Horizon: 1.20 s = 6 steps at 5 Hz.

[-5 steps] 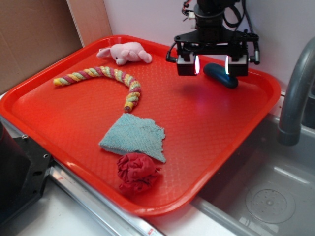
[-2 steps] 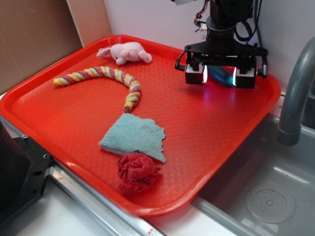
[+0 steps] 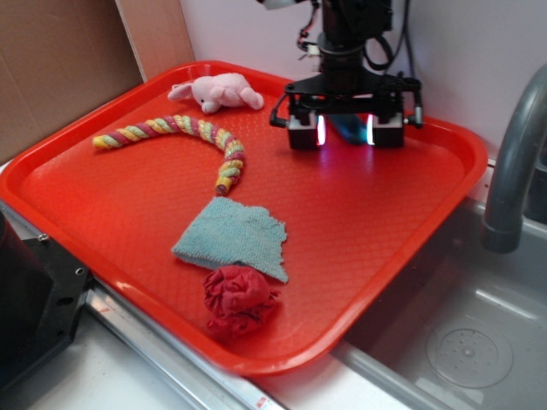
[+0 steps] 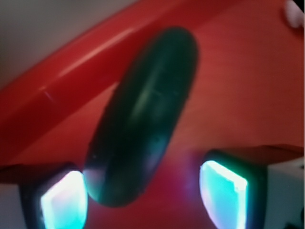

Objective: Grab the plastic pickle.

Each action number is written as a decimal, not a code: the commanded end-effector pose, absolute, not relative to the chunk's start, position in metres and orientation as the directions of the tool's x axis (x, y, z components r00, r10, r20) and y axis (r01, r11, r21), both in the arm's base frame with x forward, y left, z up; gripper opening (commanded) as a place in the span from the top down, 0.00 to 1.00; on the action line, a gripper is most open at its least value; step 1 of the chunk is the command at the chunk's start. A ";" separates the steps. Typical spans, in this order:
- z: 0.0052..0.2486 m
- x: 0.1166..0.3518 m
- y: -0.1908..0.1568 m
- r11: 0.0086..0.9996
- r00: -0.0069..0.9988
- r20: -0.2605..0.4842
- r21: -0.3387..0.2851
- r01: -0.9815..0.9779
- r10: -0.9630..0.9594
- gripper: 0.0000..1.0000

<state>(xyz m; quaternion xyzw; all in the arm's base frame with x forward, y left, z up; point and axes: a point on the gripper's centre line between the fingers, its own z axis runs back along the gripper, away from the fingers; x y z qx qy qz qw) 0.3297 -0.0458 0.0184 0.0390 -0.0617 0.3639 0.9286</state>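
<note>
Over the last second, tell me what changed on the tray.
The gripper swung right, then back left, and now sits open, straddling the plastic pickle, which lies between the fingers, ungrasped. The pickle, the pink plush toy, rope, blue cloth and red rag stayed put.

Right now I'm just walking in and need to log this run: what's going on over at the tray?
The robot arm's gripper is low over the far side of the red tray, its jaws open around the dark green plastic pickle. In the wrist view the pickle lies slantwise between the two lit fingers, nearer one of them, not yet clamped. The pink plush toy, striped rope, blue cloth and red rag lie untouched elsewhere on the tray.
</note>
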 end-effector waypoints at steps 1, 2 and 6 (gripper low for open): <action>0.036 0.355 -0.023 0.723 0.714 0.174 0.015 -0.691 0.679 0.00; 0.032 0.357 -0.018 0.720 0.714 0.167 0.031 -0.693 0.680 0.00; 0.025 0.349 -0.013 0.720 0.714 0.183 0.045 -0.693 0.676 1.00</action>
